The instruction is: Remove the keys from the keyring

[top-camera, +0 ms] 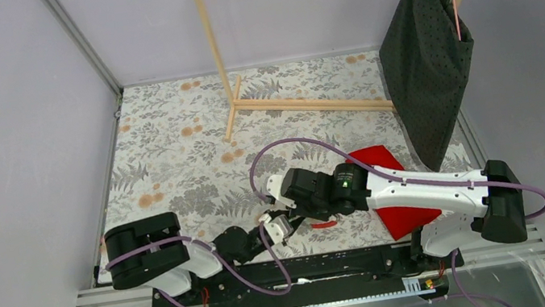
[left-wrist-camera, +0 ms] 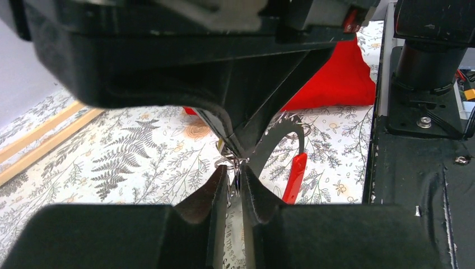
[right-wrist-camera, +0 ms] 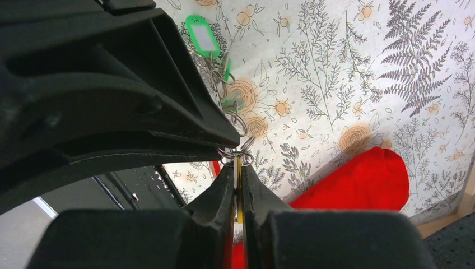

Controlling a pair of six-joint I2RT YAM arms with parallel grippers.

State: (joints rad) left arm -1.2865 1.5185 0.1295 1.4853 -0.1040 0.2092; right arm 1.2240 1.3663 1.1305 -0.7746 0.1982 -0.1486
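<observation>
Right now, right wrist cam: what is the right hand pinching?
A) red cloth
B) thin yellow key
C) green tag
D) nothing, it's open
B: the right hand is shut, with a yellow key showing edge-on between its fingers. The green tag sits out past the fingertips, ungripped, and the red cloth lies apart on the table.
</observation>
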